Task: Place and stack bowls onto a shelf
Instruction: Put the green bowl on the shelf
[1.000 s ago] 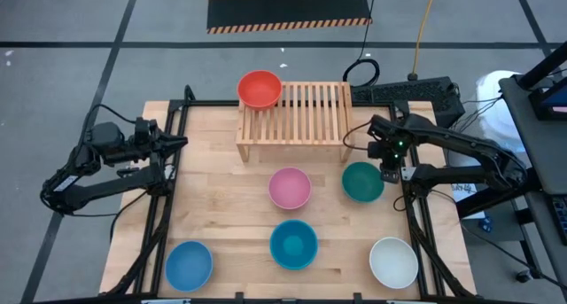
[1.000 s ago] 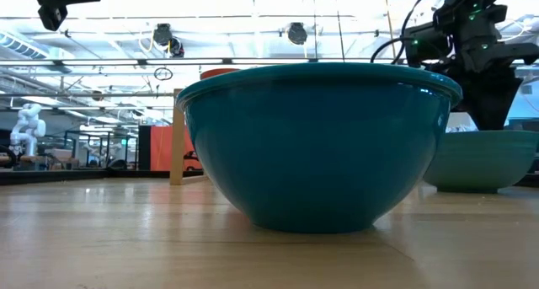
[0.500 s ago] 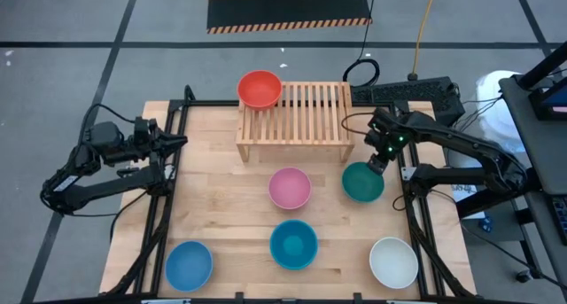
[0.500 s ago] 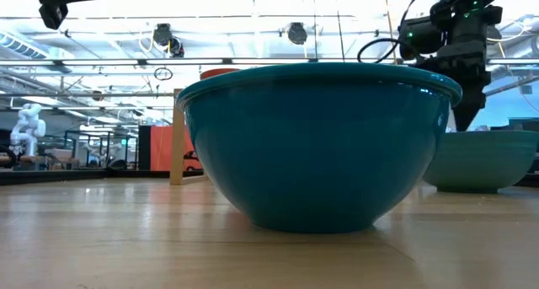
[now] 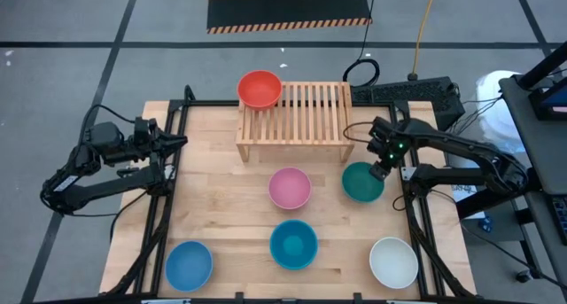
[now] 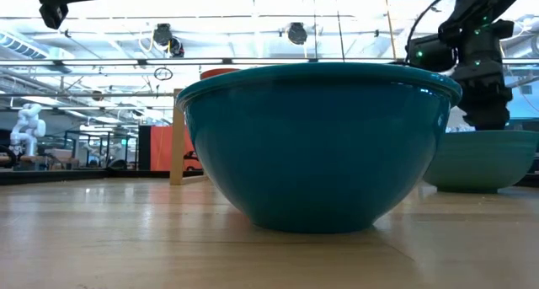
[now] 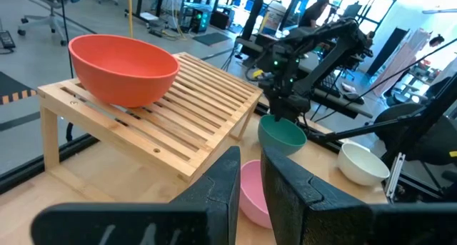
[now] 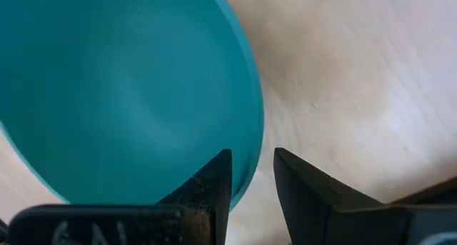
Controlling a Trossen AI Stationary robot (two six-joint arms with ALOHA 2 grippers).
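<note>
Right jaws: the right gripper (image 5: 381, 170) sits at the rim of the dark green bowl (image 5: 361, 182), on the side of the bowl nearest the right arm. In the right wrist view the two fingers (image 8: 211, 179) stand narrowly apart with the bowl's wall lined up in the gap, one finger inside and one outside; I judge this a rim pinch being set up, not yet closed, since daylight shows on both sides of the wall.

Why the rim: a smooth round bowl offers no other thin edge for a two-finger hold.

Left jaws: the left gripper (image 7: 245, 184) waits at the bench's (image 5: 213, 198) left edge, well apart from every bowl, fingers narrowly apart and holding nothing.

Shelf: just beyond the right jaws; the red bowl (image 5: 260, 89) already sits on its far-left corner, leaving slats free alongside.

Other bowls: the pink bowl (image 5: 290, 188) lies beside the right jaws toward the left arm; the teal bowl (image 5: 293, 243), light blue bowl (image 5: 190, 264) and white bowl (image 5: 393, 261) rest farther off, toward the bench's front edge.
</note>
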